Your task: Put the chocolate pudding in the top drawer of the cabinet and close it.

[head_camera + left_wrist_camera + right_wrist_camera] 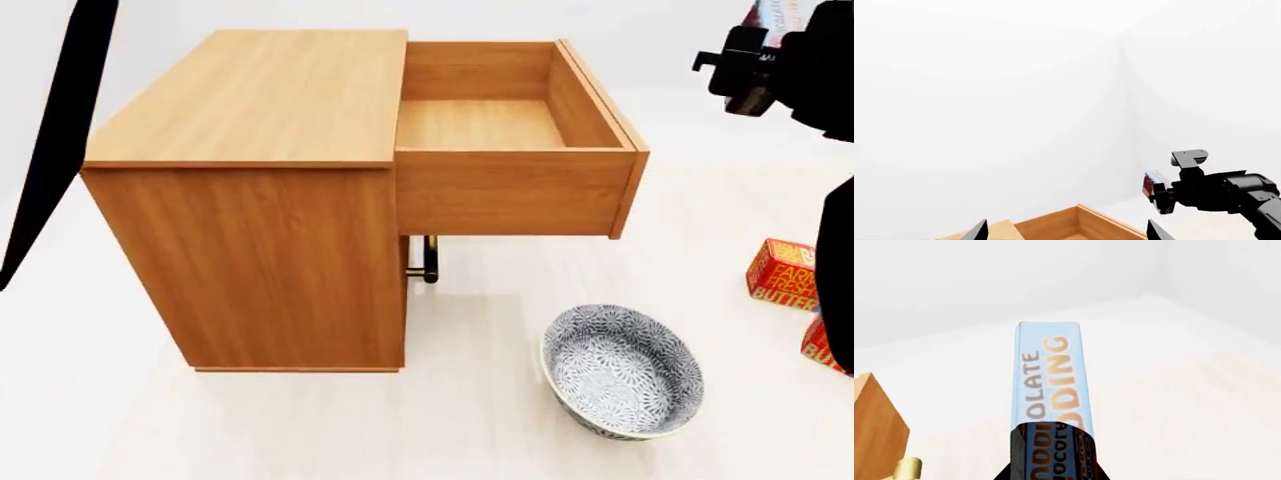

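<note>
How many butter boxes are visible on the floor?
2: one butter box right of the bowl, another cut off at the head view's right edge behind the arm. More may lie out of frame.

Head view: from above, tilted down onto the cabinet [254, 180], its open top drawer [514, 140] and the floor; middle range.
Left wrist view: faces blank walls, only a drawer corner at the frame edge, right gripper [1162, 194] farther off.
Right wrist view: very close on the chocolate pudding [1049, 375].
Shared: drawer; right gripper.
</note>
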`<state>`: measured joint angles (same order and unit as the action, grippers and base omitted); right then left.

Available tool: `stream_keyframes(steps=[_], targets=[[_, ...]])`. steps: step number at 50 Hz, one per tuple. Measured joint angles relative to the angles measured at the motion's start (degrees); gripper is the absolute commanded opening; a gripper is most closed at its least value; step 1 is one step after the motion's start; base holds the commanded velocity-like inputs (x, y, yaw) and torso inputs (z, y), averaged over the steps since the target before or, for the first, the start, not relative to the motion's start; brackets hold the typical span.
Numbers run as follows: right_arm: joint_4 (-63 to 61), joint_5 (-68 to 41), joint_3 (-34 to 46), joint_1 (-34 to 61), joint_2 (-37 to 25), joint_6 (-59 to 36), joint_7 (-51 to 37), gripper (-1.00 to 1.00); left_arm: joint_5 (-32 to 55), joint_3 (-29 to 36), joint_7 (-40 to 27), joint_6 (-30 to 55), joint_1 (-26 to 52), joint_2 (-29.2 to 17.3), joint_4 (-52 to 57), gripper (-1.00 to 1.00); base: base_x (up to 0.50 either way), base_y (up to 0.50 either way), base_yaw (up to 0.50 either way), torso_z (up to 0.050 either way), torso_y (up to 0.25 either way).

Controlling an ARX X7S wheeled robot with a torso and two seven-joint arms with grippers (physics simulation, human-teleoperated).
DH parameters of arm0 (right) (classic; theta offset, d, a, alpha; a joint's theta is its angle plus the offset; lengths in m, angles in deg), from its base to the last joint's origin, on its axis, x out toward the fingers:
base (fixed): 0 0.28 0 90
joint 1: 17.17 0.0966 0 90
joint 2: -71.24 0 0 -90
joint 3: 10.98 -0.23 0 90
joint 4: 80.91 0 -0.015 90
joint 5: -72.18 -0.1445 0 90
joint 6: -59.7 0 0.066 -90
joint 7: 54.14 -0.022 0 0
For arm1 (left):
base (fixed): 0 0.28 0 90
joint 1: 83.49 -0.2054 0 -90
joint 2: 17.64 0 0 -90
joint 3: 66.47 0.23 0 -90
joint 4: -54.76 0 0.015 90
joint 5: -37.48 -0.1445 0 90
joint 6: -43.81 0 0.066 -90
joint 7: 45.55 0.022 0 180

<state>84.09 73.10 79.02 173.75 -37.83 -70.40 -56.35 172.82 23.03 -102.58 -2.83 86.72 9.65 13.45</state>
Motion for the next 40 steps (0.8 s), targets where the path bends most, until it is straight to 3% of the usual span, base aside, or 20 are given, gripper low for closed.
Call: stream_keyframes(steps=[17,40], targets=[[0.0,-0.2,8.1,7.7,4.3,-3.2,9.5,-1.0,-0.4,-1.8,0.5,0.0,-1.7,-0.2,0.8,1.0,0.0,0.0,0.0,0.003,0.226],[0.0,-0.9,13.5,14.2,13.4,-8.5,18.6,-1.0,-1.0,-5.1,1.4,0.5,-4.4,-0.8,1.0,1.0,0.0,0.0,0.0,0.0,0.0]])
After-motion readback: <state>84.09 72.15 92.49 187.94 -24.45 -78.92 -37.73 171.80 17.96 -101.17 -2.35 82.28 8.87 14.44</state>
